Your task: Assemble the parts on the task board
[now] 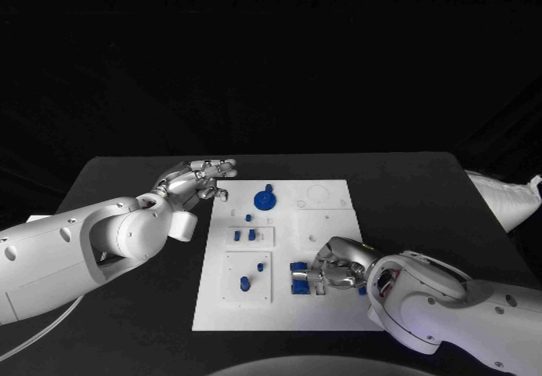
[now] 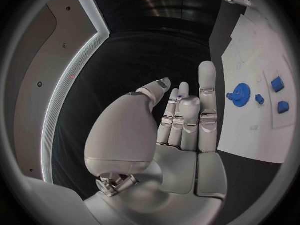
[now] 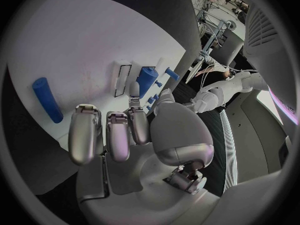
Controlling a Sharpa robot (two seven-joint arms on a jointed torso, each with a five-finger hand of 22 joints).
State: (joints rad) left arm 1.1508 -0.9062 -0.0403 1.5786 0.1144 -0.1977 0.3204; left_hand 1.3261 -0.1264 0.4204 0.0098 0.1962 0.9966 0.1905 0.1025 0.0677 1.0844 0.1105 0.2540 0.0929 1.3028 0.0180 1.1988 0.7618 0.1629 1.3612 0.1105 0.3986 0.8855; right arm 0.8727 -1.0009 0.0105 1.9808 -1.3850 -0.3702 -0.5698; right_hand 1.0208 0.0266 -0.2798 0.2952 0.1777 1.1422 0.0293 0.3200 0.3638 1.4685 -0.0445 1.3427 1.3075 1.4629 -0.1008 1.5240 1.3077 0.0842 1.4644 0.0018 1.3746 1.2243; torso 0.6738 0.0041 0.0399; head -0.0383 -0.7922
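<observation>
Your right silver hand [image 1: 337, 270], fingers curled, hovers over the blue cylindrical parts [image 1: 301, 279] at the near right of the white task board [image 1: 327, 227]; lower squarely before closing, keeping the left hand [image 1: 201, 182], spread and empty, parked off the board's far-left corner.

board [image 1: 327, 313] mid-table | gear [image 1: 265, 199] on its far part | small pegs [image 1: 244, 234] nearer, at centre | left hand [image 1: 194, 182] beside far-left edge | right hand [image 1: 334, 269] over near-right part
</observation>
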